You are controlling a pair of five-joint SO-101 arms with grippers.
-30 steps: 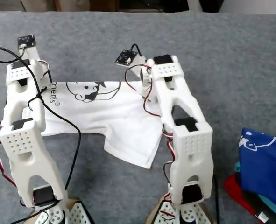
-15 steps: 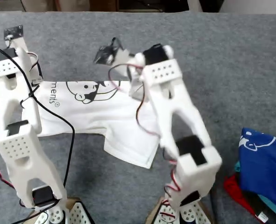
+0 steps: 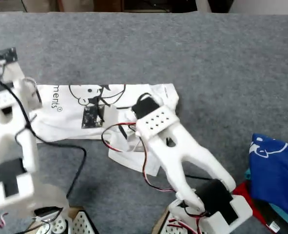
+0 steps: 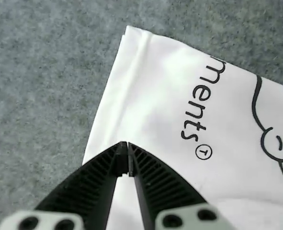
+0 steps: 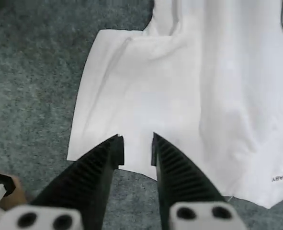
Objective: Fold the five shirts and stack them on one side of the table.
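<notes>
1. The white shirt (image 3: 66, 122) lies on the grey table (image 3: 221, 63), print up, with 1 loose flap spread toward the arm bases.
2. The left gripper (image 4: 127, 160) sits at the shirt's left edge with its fingers pressed together. Whether cloth is caught between them I can't make out.
3. The right gripper (image 5: 137, 148) hovers over the flap's hem, fingers slightly apart.
4. A blue shirt (image 3: 273, 168) tops a pile at the table's right edge.

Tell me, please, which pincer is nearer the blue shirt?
Right. The right pincer is over the white shirt, toward the blue shirt; the left pincer is at the white shirt's left edge.
</notes>
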